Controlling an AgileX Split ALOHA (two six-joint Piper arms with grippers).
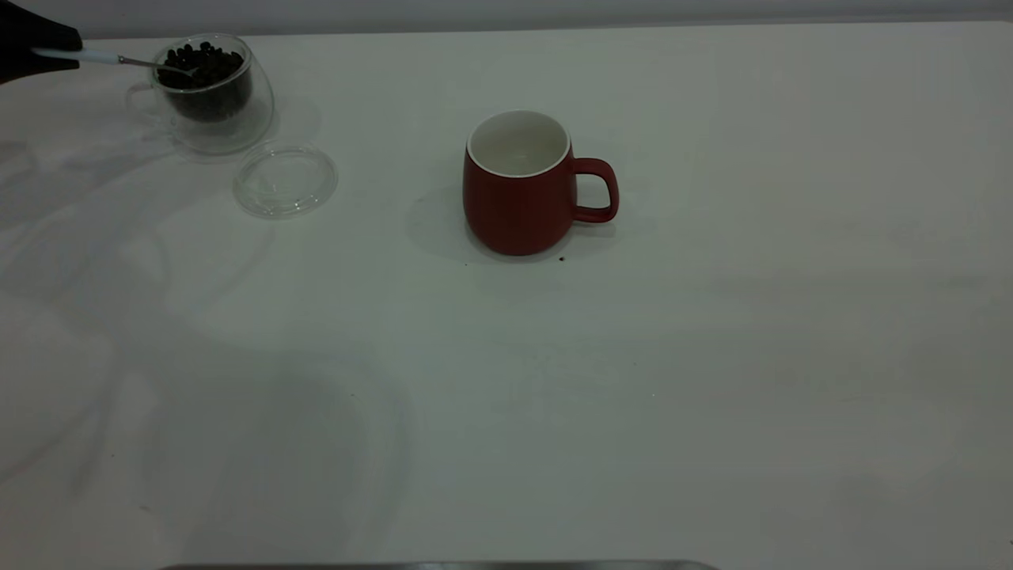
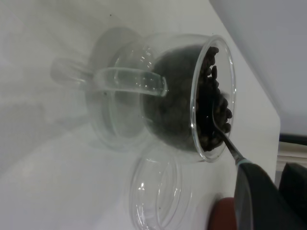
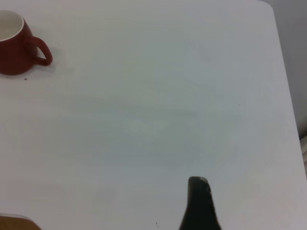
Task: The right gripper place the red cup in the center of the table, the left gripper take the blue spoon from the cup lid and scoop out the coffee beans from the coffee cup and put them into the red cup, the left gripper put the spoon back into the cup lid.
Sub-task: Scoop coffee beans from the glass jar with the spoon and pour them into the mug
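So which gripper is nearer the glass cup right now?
Left. The left gripper holds the spoon with its bowl in the glass cup's beans. The right gripper is far off, beyond the red cup.

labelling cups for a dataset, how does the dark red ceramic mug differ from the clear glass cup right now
The dark red ceramic mug is opaque with a white inside; the clear glass cup is see-through. The mug looks empty, while the glass cup holds dark coffee beans and the bowl of a blue-handled spoon. The mug stands mid-table; the glass cup sits at the far left. Both have loop handles.
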